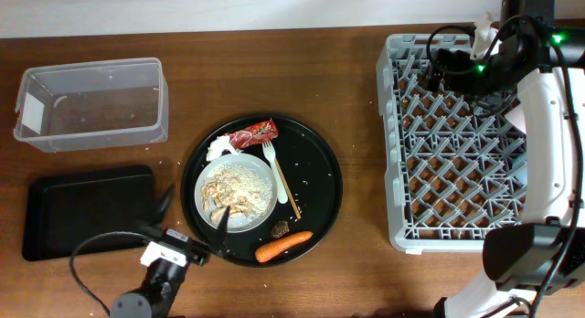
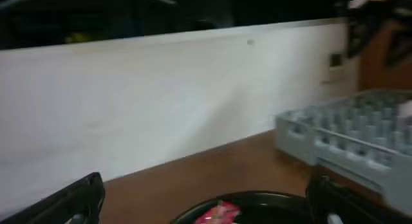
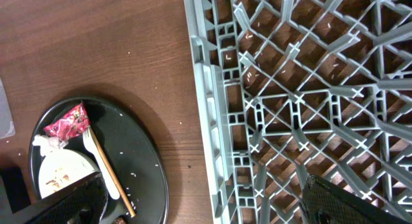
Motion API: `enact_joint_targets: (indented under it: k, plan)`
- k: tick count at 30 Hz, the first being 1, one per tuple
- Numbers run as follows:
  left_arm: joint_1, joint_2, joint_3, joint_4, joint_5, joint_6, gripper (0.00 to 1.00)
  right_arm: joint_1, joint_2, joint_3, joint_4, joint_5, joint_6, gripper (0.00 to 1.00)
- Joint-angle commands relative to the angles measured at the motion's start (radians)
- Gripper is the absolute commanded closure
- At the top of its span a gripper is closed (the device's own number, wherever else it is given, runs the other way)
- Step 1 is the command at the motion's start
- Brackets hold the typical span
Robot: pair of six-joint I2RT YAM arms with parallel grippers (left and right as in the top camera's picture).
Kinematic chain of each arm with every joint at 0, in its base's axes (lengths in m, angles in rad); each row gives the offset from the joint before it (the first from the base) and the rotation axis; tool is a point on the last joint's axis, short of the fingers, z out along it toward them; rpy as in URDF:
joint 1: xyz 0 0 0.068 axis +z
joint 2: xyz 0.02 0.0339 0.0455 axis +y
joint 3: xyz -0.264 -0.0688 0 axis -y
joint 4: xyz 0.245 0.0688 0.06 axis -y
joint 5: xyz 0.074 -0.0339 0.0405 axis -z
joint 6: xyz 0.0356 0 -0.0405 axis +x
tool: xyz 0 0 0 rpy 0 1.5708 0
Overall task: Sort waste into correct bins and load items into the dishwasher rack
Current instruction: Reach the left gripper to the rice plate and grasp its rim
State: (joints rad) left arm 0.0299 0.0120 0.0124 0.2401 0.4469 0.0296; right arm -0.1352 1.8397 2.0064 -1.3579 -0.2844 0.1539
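The grey plastic rack (image 1: pixel 391 172) stands at the right of the table. It is a square lattice with upright pegs. My right arm hides its far right corner from overhead, and the right wrist view cuts it off. My right gripper (image 1: pixel 437 69) hangs over the rack's far left part with its fingers spread wide, holding nothing.

Mid-table lies the glossy round black tray (image 1: pixel 322 163), flecked with white grains. At the far left is the clear tub (image 1: pixel 91 133) with a white label, and the matte flat black tray (image 1: pixel 82 213) lies nearer me, just apart from it.

On the round tray, the pale plate (image 1: pixel 239 159) holds rice (image 1: pixel 242 192) with brown bits. My left gripper (image 1: pixel 194 215) is open. One finger crosses the plate's near edge from overhead, but it is well above and does not touch. My left wrist view is blurred and mostly shows wall.

Right of the plate lie thin wooden chopsticks (image 1: pixel 285 190) and a white fork (image 1: pixel 272 163). A smooth orange carrot (image 1: pixel 283 248) lies nearest me. The shiny red wrapper (image 1: pixel 254 132), the crumpled tissue (image 1: pixel 218 148) and a dark lump (image 1: pixel 279 229) are also on the tray.
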Motion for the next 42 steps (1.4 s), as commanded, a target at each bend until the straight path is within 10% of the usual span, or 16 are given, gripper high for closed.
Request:
enact_joint_targets:
  k: [1,13,19,31,36,42]
  plan:
    - [-0.004,0.021,0.074,-0.039,0.108,-0.026,0.01,-0.003,0.0,0.008,0.001,0.012,0.003,0.01]
    - [-0.01,0.96,0.816,-0.628,0.449,0.133,0.01,-0.003,0.0,0.008,0.001,0.012,0.003,0.01]
    - [-0.355,1.167,1.018,-0.911,-0.327,0.039,0.01,-0.003,0.0,0.008,0.001,0.012,0.003,0.01]
    - [-0.569,1.475,1.018,-0.879,-0.462,-0.035,0.01,-0.003,0.0,0.008,0.001,0.012,0.003,0.01]
    - [-0.576,1.582,1.018,-0.854,-0.486,-0.13,0.37,-0.003,0.0,0.008,0.001,0.012,0.003,0.02]
    - [-0.654,1.624,1.018,-0.85,-0.583,-0.202,0.44,-0.003,0.0,0.008,0.001,0.012,0.003,0.01]
